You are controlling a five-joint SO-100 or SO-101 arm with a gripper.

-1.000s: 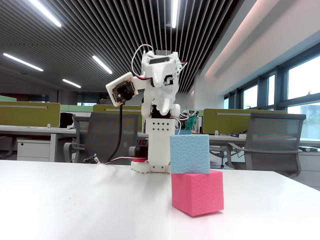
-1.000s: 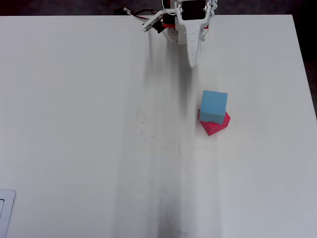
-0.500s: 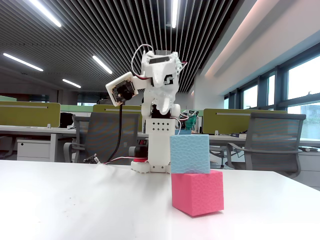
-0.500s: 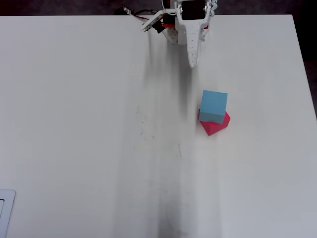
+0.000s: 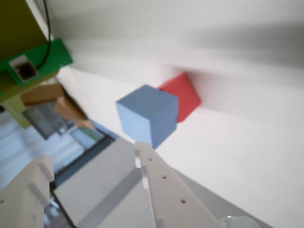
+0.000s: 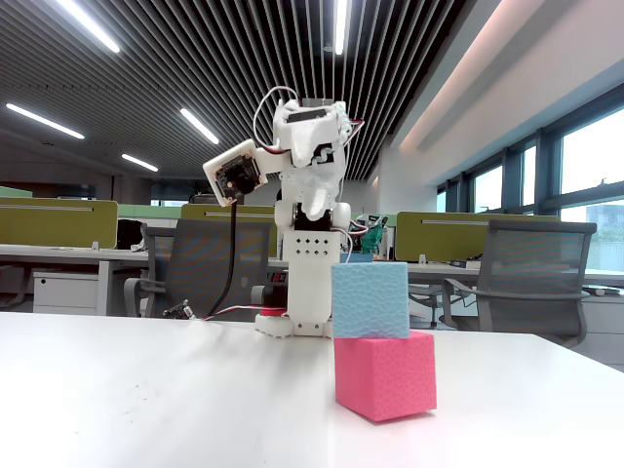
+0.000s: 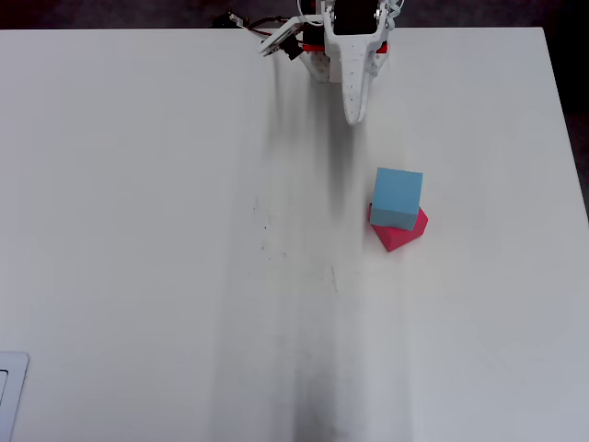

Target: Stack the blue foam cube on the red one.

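Atop red cube (image 6: 384, 374): blue cube (image 6: 370, 299), rotated, overhanging one edge. Arm folded well behind the red cube on bench (image 7: 138, 230); jaws (image 5: 90, 166) parted, empty. Risk: overhang may topple if bench jolted.

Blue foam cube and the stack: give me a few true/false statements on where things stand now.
1. The blue foam cube sits on the red foam cube. True.
2. The two cubes are squarely aligned. False: in the overhead view the blue one is rotated against the red one, whose corners stick out.
3. The hand grips the blue cube. False: it is clear of both cubes, holding nothing.
4. The arm is folded back near its base. True.
5. The red cube rests on the white table. True.
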